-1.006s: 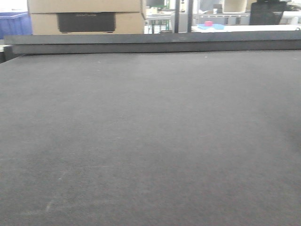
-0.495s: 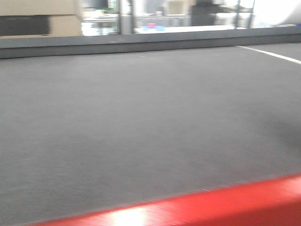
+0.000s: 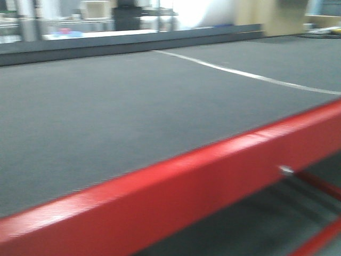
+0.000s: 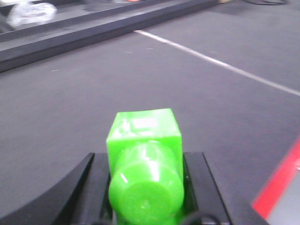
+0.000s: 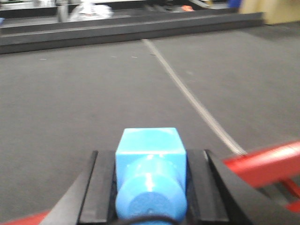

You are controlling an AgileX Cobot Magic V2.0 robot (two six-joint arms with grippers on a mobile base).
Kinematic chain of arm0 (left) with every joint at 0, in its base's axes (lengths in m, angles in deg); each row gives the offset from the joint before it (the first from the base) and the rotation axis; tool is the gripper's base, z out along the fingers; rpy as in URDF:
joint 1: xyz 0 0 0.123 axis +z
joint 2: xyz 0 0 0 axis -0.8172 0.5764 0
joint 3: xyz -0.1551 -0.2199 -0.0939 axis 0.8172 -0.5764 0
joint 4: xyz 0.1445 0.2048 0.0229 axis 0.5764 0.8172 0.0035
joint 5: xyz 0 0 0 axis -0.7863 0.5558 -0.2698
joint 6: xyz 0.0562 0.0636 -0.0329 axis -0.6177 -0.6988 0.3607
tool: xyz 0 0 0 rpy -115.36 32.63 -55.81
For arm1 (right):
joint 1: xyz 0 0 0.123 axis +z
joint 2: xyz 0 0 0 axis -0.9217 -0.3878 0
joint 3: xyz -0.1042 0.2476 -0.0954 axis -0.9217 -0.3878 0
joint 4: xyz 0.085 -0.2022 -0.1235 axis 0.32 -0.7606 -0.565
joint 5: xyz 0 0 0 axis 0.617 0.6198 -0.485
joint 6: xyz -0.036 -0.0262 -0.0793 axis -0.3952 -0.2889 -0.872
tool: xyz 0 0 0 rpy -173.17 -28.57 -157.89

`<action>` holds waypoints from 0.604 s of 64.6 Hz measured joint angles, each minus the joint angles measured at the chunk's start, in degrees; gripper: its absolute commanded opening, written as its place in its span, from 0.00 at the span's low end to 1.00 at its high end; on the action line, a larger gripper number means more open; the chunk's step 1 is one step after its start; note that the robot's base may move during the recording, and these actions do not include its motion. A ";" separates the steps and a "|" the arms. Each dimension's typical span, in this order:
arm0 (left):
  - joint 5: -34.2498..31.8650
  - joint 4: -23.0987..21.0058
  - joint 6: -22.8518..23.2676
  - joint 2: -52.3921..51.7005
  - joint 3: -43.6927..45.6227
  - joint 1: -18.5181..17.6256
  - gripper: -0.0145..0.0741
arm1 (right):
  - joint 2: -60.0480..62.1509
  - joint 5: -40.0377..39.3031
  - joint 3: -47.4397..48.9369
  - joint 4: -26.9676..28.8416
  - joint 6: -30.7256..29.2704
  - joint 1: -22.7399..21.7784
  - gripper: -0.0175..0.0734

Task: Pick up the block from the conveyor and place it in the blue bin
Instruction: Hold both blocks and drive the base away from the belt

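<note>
A green block shows in my left gripper and a blue one in my right, so I judge the grab done and the placing left to do; the blue bin is unseen. The conveyor (image 3: 122, 106) stretches ahead, its long axis seemingly running left to right along the far rail (image 3: 128, 45). My left gripper (image 4: 145, 178) and right gripper (image 5: 150, 183) hang over it; their jaws are closed on the blocks.

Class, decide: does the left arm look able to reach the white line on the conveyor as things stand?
Probably yes: in the left wrist view the conveyor lies bare up to the white line, with nothing standing between.
</note>
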 measured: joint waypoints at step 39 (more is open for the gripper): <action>0.00 0.00 0.00 0.00 0.00 0.00 0.04 | 0.00 0.05 0.00 0.00 0.00 0.00 0.02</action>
